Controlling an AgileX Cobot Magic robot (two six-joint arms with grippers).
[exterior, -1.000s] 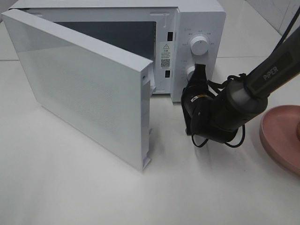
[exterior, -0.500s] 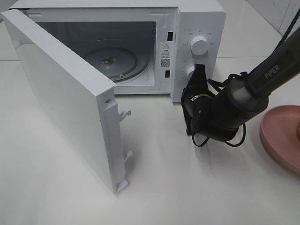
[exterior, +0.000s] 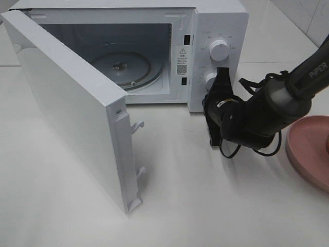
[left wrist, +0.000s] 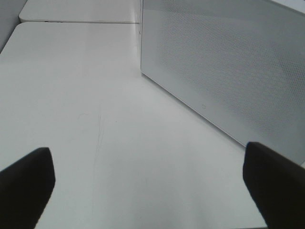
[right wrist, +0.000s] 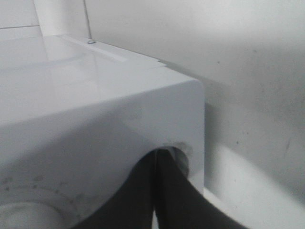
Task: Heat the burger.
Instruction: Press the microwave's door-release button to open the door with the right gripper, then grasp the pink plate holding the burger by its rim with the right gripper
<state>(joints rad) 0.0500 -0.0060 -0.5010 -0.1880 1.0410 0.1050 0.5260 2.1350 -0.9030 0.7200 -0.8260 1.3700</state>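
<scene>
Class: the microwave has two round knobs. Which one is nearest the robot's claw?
The lower knob, at the tip of the shut right claw; the upper knob sits clear above it.

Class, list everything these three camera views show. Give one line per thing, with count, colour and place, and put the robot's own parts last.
microwave: one, white, back of the table
door: one, white, swung open to the left
turntable: one, clear glass, on the oven floor
knobs: two, white, on the control panel, the lower one partly hidden
plate: one, pink, at the right edge, cut off by the frame
table: one, white, under everything
right arm: one, black and grey, reaching in from the right
right gripper: one, black, shut, by the lower knob
left gripper: one, black, open, over bare table beside the door
</scene>
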